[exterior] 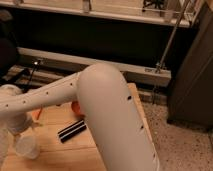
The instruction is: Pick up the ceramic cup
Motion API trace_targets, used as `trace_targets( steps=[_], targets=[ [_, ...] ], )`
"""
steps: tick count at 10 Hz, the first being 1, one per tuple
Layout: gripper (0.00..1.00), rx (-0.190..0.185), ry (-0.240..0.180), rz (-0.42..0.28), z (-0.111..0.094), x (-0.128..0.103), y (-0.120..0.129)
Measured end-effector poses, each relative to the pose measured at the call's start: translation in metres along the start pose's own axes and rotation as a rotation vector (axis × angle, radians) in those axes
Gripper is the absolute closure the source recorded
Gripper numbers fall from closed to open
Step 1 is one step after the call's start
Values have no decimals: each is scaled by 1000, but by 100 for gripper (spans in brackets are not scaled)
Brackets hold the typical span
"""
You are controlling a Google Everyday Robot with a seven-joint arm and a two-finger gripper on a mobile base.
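hovering tool [21,131] — ceramic cup [26,148] just below

Lab or workshop-type space: wooden table [55,156] on speckled floor [182,145], metal pole [172,37] and dark cabinet [196,75] behind table. Gripper [15,134] over table's left edge, by ceramic cup [27,148].

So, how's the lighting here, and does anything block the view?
Camera view: dim, warm light, dark background; the arm fills the foreground, hiding much of the table; the claw sits lower left, close to the ceramic cup.
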Motion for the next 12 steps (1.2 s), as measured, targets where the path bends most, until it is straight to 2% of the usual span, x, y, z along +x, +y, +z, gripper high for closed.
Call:
trace_targets(
  steps=[2, 4, 6, 8, 10, 12],
  targets=[
    [20, 30, -2, 35, 12, -2, 21],
    [20, 68, -20, 25, 20, -12, 35],
    [20, 110, -38, 0, 29, -18, 35],
    [22, 153, -56, -33, 41, -21, 23],
    [40, 169, -77, -68, 56, -21, 2],
    [60, 168, -95, -75, 67, -20, -7]
  ],
)
